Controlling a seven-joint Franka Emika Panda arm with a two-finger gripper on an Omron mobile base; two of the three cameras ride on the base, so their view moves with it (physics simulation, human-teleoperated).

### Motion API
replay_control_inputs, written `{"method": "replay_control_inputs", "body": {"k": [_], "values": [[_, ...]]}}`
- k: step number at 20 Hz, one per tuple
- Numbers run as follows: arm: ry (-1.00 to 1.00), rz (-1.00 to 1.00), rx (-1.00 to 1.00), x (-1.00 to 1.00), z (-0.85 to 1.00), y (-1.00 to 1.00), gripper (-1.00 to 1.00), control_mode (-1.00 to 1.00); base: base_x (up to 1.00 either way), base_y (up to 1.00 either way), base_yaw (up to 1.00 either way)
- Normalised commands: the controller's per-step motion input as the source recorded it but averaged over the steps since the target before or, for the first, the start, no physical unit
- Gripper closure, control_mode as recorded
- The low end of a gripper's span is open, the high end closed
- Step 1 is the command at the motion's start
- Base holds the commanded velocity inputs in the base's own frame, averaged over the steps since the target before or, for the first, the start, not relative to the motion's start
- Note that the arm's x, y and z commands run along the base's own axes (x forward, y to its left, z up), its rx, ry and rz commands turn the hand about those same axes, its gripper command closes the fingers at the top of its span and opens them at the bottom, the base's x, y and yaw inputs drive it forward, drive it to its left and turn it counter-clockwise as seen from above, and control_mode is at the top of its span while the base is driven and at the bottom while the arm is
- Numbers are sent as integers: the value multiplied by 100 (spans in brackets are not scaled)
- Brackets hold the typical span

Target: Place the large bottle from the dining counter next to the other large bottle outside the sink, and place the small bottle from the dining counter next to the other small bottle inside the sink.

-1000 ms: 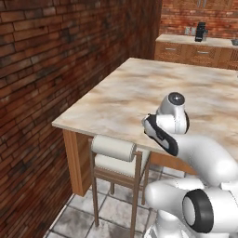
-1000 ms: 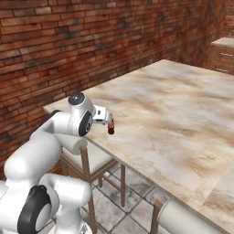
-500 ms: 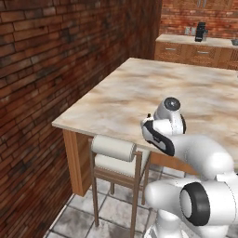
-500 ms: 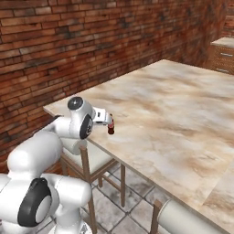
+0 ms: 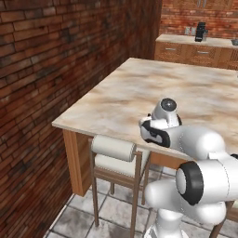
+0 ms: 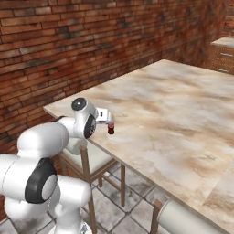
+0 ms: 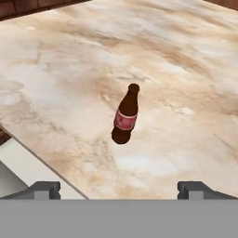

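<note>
Swinging left since a second ago, the wide-open, empty pincer (image 7: 119, 188) faces an upright brown, red-labelled bottle (image 7: 126, 115) just ahead on the counter (image 7: 186, 93).

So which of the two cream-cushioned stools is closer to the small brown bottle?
The cream-cushioned wooden stool beside the white arm; the other stool stands farther along the counter.

A wooden stool with a cream cushion (image 5: 114, 155) stands on the grey tiled floor (image 5: 79, 221), beside a red brick wall (image 5: 51, 60). Wooden drawer cabinets (image 5: 195, 53) line the far wall.
</note>
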Motion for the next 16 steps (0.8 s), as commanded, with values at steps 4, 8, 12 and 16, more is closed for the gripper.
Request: {"method": "replay_control_inputs", "body": {"k": [4,8,12,16], "values": [[0,0,0,26,-4,-7,-100,-100,0,0,0],[0,0,0,22,-11,-4,-100,-100,0,0,0],[0,0,0,24,-17,0,-100,-100,0,0,0],[0,0,0,27,-16,0,-100,-100,0,0,0]]}}
